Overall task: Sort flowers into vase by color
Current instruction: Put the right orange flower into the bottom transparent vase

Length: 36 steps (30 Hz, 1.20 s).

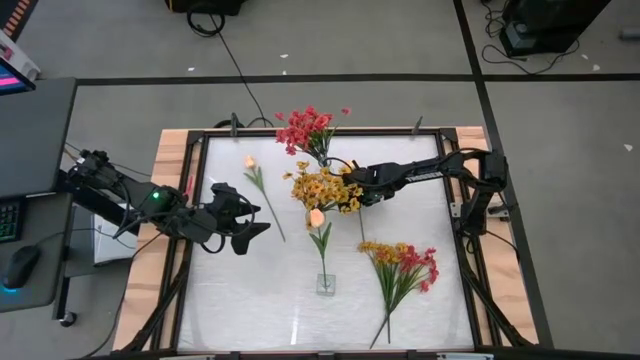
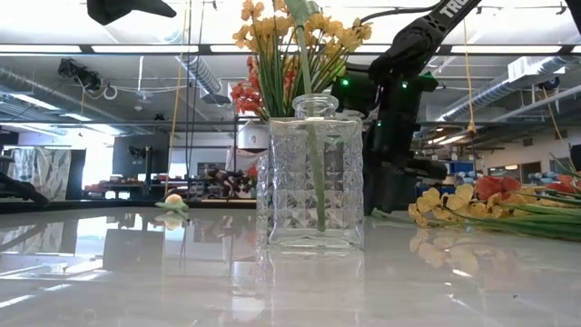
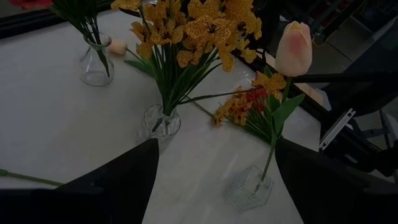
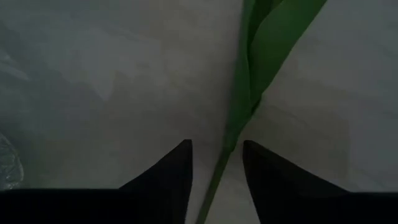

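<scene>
Flowers are spread over the white table [image 1: 250, 300], some already in glass. A peach tulip [image 1: 316, 217] stands in the square cut-glass vase [image 1: 326, 283] near the front edge. Behind it a yellow-orange bunch [image 1: 322, 186] fills a second vase [image 3: 160, 123] at the middle, and a red bunch [image 1: 305, 128] sits in a third vase [image 3: 94, 62] toward the back rail. Another peach tulip [image 1: 251, 163] lies flat on the table on the left side. A mixed sprig of yellow and red blossoms [image 1: 402, 262] lies loose on the right side, stem pointing at the front edge.

The right gripper [image 1: 352, 195] reaches in from the right, right beside the yellow bunch. In its wrist view a green stem [image 4: 224, 152] runs between its two dark fingers [image 4: 171, 174]; they stand a little apart on either side, and I cannot tell if they pinch it.

The left gripper [image 1: 255, 220] hovers over the left part of the table, near the lying tulip's stem, its fingers spread with nothing between them.
</scene>
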Tool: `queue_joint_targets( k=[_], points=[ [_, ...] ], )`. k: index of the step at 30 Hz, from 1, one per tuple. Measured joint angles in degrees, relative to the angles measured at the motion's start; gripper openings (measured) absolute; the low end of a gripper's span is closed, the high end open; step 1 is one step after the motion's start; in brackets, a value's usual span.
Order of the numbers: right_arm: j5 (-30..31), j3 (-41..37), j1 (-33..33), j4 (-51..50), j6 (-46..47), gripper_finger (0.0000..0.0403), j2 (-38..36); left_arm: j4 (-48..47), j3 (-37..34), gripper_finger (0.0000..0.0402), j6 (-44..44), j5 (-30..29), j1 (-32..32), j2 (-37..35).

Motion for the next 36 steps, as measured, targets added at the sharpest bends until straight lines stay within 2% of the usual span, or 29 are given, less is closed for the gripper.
queue_joint_targets(
  k=[19, 29, 36],
  points=[
    [-0.5, 0.0, 0.0, -0.4, -1.3, 0.007, 0.0, 0.0, 0.0, 0.0327, 0.0, 0.0, 0.0, 0.0],
    [-1.6, 0.0, 0.0, -0.4, -2.2, 0.0013, 0.0, 0.0, 0.0, 0.0327, 0.0, 0.0, 0.0, 0.0],
    [-1.7, 0.0, 0.0, -0.4, -2.4, 0.0008, 0.0, 0.0, 0.0, 0.0327, 0.0, 0.0, 0.0, 0.0]
  ],
)
